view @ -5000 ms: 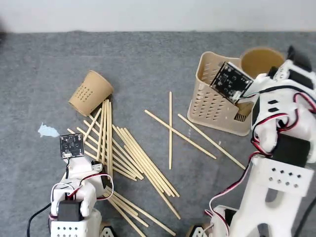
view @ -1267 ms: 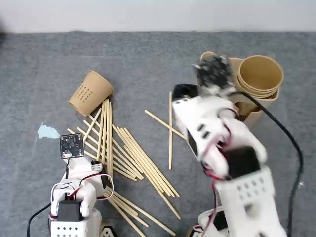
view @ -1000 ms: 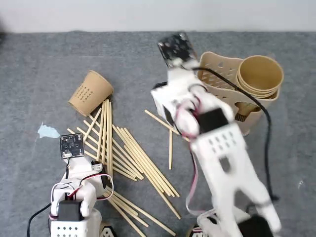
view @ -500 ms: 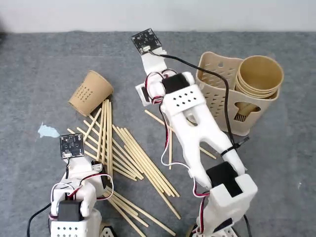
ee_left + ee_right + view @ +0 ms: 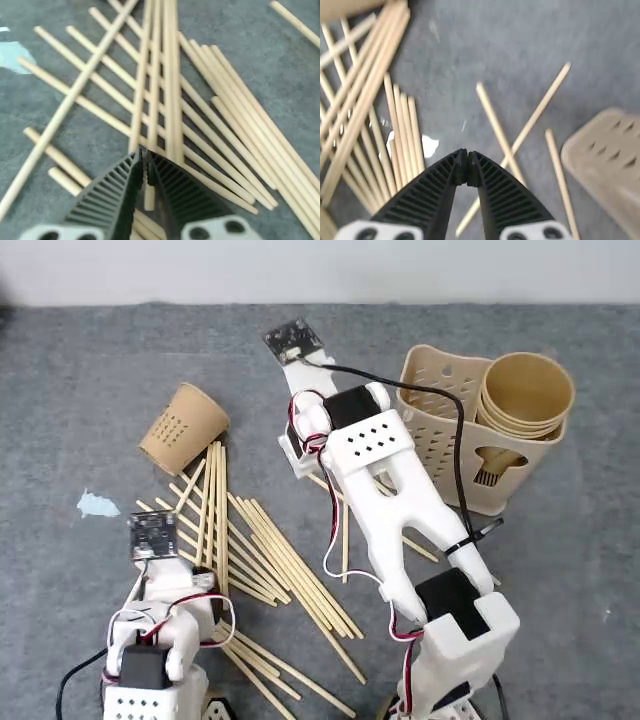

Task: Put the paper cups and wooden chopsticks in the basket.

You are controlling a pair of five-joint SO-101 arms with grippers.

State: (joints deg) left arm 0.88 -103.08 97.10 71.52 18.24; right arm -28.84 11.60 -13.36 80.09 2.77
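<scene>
I logged one scrap of blue paper near the bench's left edge. One paper cup lay on its side left of centre, mouth toward the rear edge. The left gripper sat at the front edge over the chopstick pile, jaws pressed together. I could not count the pile exactly; it held well over a dozen sticks, crossed and overlapping. The right gripper hung over bare bench mid-table, jaws closed and holding nothing, with loose chopsticks on either side. One basket stood toward the right rear corner. It held one nested stack of cups showing at least three rims.
</scene>
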